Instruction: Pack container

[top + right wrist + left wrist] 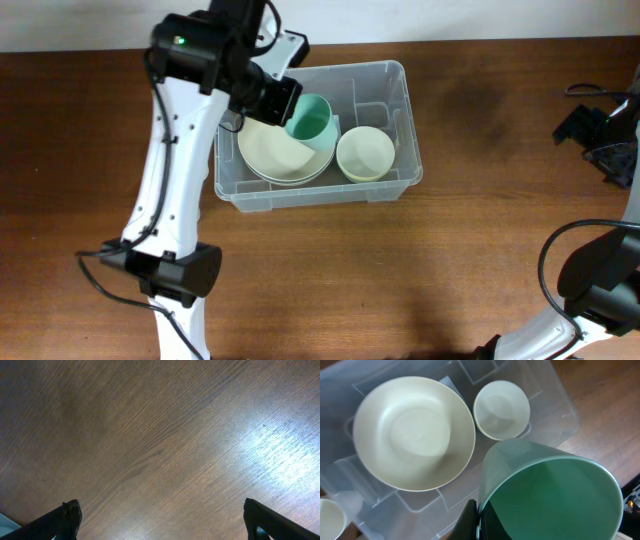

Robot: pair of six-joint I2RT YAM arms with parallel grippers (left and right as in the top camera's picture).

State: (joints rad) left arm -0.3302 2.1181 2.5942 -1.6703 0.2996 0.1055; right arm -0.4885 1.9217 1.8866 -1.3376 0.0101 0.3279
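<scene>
Left end effector point(272, 92) holding a green cup point(550, 495) above the container point(402, 100).

It is clamped on the cup's wall near the rim, and the cup hangs tilted, mouth turned sideways, over the large cream bowl point(415, 435). A small cream bowl point(501, 409) sits just beside that bowl inside the clear tub, which stands on the table point(480, 260) towards its back edge. Released from here, I reckon the tilted cup would strike the big bowl's rim and roll, or knock the small bowl, rather than settle upright. Far off to the right, the right end effector point(159, 505) hovers over bare wood, spread wide and holding nothing.
</scene>
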